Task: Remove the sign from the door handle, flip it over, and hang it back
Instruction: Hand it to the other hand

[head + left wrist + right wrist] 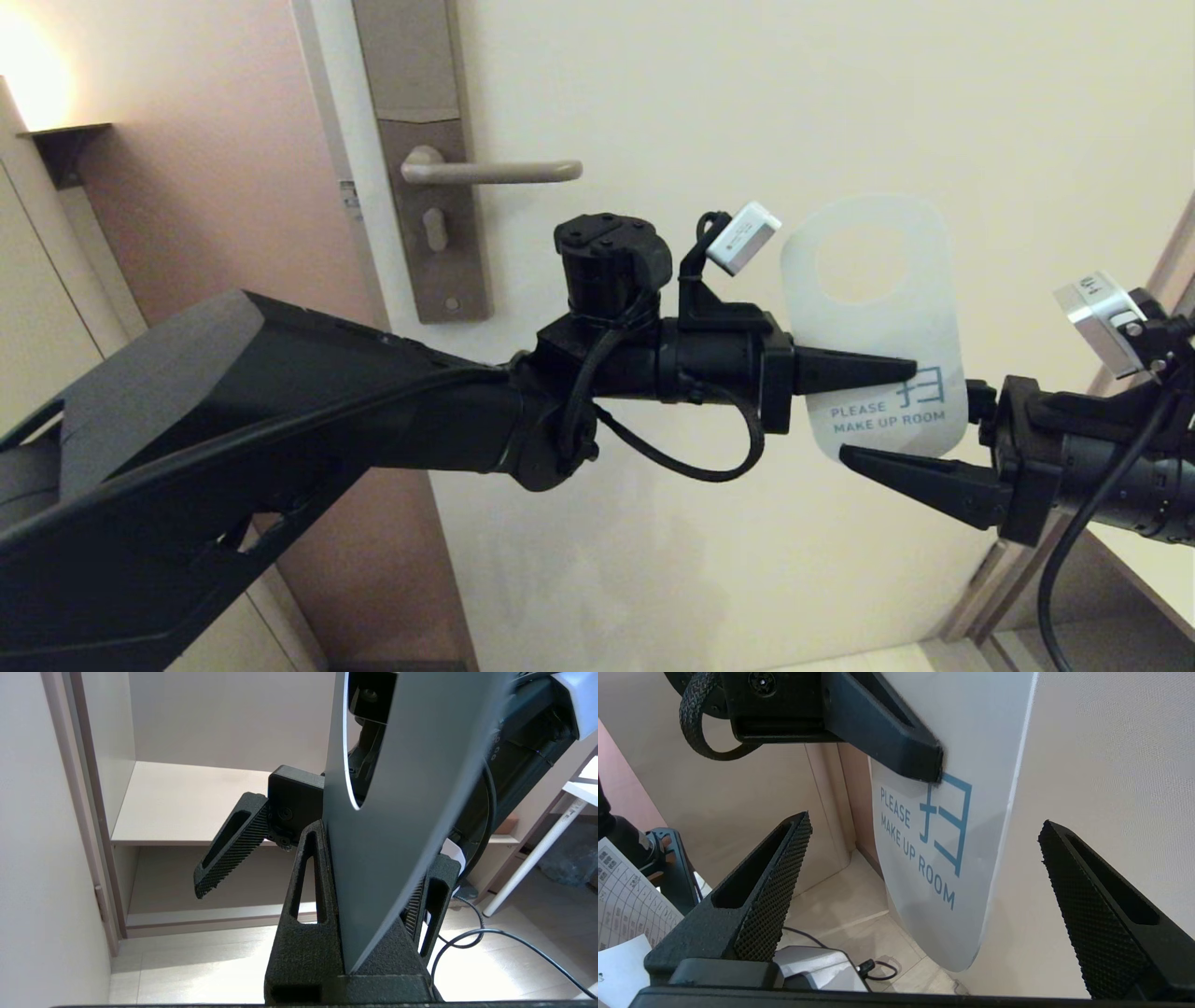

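The sign [878, 317] is off the door handle [495, 171] and held upright in the air to the handle's lower right, white "MAKE UP ROOM" face toward me, oval hole on top. My left gripper [901, 371] is shut on its middle from the left. In the left wrist view the sign [411, 788] stands edge-on in the left gripper [334, 858], its darker face showing. My right gripper [896, 429] is open at the sign's lower end. In the right wrist view the right gripper [924, 821] straddles the sign [985, 742] without touching.
The handle sits on a tall brownish backplate [425, 252] on the cream door [747, 112]. A pinkish wall [205, 187] with a lit lamp [37, 84] is to the left. Shelves [187, 807], a white table leg [537, 858] and floor cables lie to the right.
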Motion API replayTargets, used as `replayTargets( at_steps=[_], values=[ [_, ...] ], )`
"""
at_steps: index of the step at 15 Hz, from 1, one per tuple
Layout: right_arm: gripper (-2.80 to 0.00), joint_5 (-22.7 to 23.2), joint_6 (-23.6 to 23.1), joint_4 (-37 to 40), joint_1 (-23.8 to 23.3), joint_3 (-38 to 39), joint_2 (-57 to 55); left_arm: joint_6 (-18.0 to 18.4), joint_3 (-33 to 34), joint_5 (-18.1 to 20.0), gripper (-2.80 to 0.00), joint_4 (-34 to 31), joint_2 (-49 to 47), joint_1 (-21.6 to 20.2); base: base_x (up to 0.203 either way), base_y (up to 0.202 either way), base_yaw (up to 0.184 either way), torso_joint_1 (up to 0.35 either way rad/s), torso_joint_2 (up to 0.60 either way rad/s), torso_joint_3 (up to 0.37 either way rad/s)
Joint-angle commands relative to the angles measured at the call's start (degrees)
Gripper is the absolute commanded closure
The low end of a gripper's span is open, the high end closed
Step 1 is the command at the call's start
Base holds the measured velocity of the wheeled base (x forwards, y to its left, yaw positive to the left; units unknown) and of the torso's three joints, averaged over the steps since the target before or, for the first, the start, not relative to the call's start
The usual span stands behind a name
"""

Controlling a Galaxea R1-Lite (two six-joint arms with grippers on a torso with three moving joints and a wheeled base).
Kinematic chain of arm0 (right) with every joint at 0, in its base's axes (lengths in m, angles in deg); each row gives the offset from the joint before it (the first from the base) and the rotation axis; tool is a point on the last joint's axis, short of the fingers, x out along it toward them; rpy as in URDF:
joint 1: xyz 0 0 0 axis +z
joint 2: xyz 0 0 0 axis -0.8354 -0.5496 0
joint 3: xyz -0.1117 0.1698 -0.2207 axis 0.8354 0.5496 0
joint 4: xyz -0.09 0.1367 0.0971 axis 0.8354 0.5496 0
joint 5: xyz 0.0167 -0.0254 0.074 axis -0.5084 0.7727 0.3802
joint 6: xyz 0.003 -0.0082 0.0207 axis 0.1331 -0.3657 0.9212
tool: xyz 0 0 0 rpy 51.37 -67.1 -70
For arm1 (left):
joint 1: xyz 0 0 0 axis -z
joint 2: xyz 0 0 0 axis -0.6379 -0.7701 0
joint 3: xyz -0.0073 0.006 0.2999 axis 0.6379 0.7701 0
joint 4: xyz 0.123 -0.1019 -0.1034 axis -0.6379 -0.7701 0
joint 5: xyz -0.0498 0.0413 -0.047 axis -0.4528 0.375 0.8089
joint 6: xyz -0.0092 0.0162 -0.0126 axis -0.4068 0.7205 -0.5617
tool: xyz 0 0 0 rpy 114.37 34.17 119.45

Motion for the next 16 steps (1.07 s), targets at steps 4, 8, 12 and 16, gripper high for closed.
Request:
replayTargets(
  at_steps=[4, 8, 12, 16],
  values=[
    [-2.8, 0.2, -0.1, -0.3, 0.0, 0.7, 0.0, -0.2, 0.0, 0.3, 0.0, 0.3, 0.1, -0.1, 0.0, 0.0, 0.0, 0.0, 0.0, 0.0],
    [0.0, 0.2, 0.0, -0.3, 0.0, 0.6, -0.5, -1.0, 0.0, 0.3, 0.0, 0.4, 0.1, -0.3, 0.0, 0.0, 0.0, 0.0, 0.0, 0.0],
    [0.0, 0.2, -0.3, -0.3, 0.0, 0.4, -0.7, -2.3, 0.1, 0.4, 0.0, 0.9, 0.3, -0.3, 0.0, 0.0, 0.0, 0.0, 0.0, 0.0],
    [0.0, 0.2, -0.3, -0.3, 0.0, 0.3, -0.7, -2.5, 0.8, 0.3, 0.0, 0.8, 0.9, -0.2, 0.0, 0.0, 0.0, 0.0, 0.0, 0.0]
  ],
)
